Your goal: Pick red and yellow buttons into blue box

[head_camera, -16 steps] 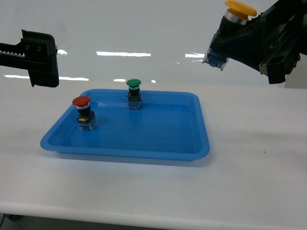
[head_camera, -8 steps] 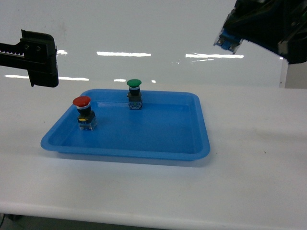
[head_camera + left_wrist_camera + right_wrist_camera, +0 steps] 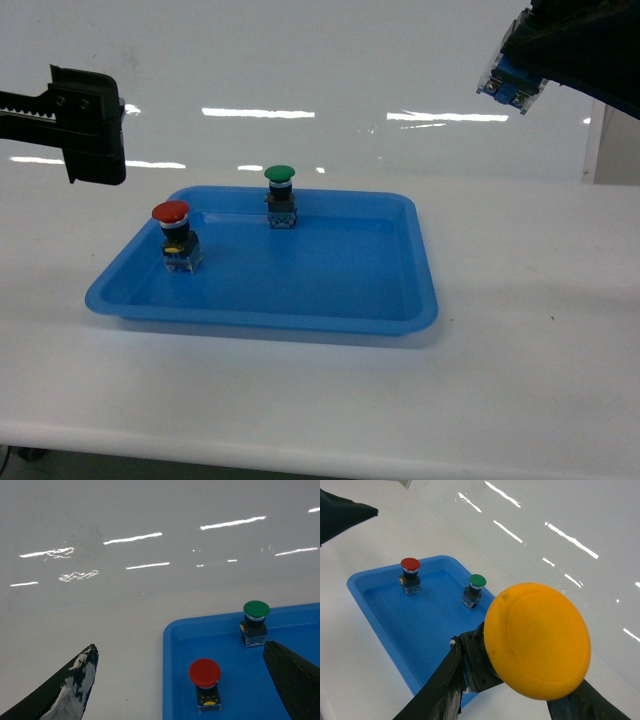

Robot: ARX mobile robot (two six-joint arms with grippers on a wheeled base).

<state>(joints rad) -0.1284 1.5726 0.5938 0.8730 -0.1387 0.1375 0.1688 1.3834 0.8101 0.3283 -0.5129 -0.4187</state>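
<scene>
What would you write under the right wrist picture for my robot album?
Right gripper clutching the yellow button high above the blue tray, where red button and green button wait.

A green-capped button [image 3: 280,196] stands upright in a shallow blue tray [image 3: 330,280] on a white table [image 3: 530,370].

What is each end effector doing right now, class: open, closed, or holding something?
Left end effector: open, empty, above the shallow blue plastic tray's left edge.
Right end effector: closed on the yellow mushroom-cap push button.
</scene>
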